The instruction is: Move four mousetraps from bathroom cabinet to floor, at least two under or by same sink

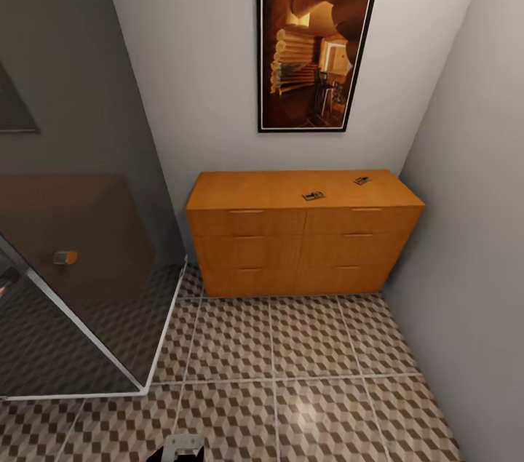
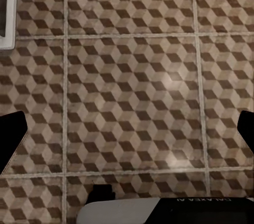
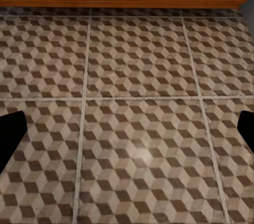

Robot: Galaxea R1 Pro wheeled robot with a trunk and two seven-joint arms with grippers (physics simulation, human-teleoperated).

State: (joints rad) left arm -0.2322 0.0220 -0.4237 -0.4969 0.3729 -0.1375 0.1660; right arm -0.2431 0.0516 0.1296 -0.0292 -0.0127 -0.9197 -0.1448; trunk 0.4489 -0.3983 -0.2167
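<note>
Two mousetraps point(image 1: 314, 196) point(image 1: 362, 180) lay on top of the cabinet point(image 1: 303, 240), which stood against the wall under a framed picture point(image 1: 318, 42), with a glass shower stall point(image 1: 76, 258) to its left. The patterned bathroom floor point(image 1: 306, 367) stretched in front. The left gripper point(image 2: 127, 136) and right gripper point(image 3: 127, 134) both hung spread wide over bare tiles, holding nothing.

Even, soft simulated light (slightly blurry), faint sheen on floor tiles point(image 2: 169, 83)
</note>
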